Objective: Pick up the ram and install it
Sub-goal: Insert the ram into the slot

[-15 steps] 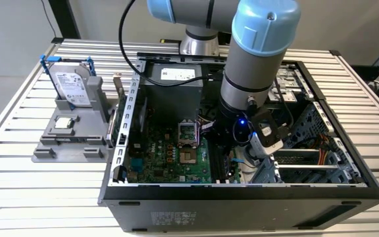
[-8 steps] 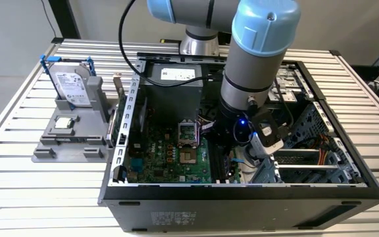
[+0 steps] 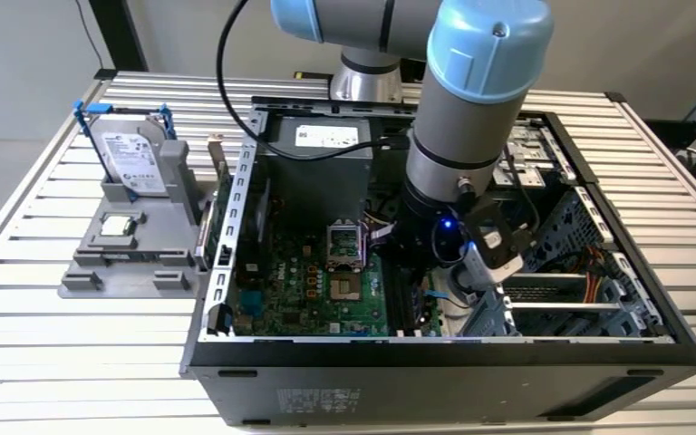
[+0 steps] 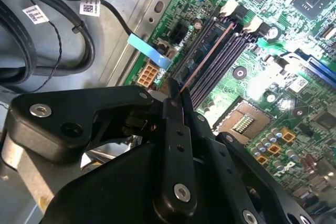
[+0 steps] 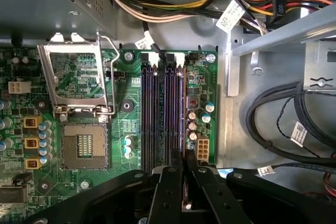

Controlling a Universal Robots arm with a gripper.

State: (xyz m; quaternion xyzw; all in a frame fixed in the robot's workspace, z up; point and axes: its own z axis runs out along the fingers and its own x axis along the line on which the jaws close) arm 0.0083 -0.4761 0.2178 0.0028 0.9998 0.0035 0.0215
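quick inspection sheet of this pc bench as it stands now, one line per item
surface: slatted metal table carrying an open computer case
job's things: ram held edge-on over the memory slots; seated or not, cannot tell
clutter: hard drive and processor chip on a grey holder beside the case
grippers: pincer shut on the ram
cables: black cables and coloured wires inside the case
surroundings: plain wall
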